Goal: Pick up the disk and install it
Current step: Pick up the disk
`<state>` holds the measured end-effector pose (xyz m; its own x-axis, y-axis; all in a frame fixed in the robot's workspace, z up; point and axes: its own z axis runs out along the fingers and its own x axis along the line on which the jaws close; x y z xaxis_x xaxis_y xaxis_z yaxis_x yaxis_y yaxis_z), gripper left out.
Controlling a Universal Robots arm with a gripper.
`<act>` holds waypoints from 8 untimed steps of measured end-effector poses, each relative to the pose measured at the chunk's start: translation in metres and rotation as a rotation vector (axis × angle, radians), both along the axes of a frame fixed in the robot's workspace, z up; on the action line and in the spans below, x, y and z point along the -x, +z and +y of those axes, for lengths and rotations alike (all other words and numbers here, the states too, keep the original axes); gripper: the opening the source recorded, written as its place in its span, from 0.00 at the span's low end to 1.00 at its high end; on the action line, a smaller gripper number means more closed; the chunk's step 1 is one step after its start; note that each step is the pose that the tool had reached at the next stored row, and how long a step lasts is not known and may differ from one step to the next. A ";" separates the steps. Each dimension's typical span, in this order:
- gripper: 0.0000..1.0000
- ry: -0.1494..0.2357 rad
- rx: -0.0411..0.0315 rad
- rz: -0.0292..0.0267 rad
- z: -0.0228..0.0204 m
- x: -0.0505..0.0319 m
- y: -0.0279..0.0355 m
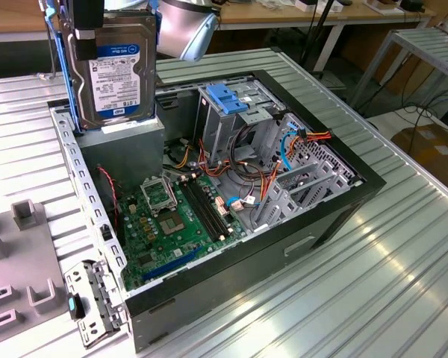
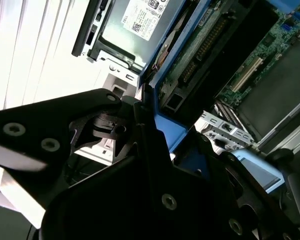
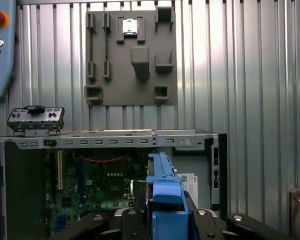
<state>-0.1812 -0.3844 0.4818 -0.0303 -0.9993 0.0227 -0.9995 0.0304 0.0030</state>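
Exterior view's upper left: gripper [image 1: 86, 33] pinches the disk [image 1: 113, 71] tight, upright, label twd cam, just above grey PSU box [image 1: 123, 145] in open PC case [image 1: 336, 216], drive cage [image 1: 213, 127] further right.

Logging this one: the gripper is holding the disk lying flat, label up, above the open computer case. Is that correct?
Not flat. In the exterior view the gripper has its jaws closed on the disk and holds it upright on edge, with the label facing that camera. It is above the open computer case, as you said.
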 end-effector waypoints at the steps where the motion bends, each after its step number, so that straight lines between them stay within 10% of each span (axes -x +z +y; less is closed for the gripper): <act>1: 0.37 0.000 0.0000 0.0000 -0.0006 -0.0014 0.0000; 8: 0.37 0.000 0.0000 0.0000 -0.0053 -0.0192 -0.0008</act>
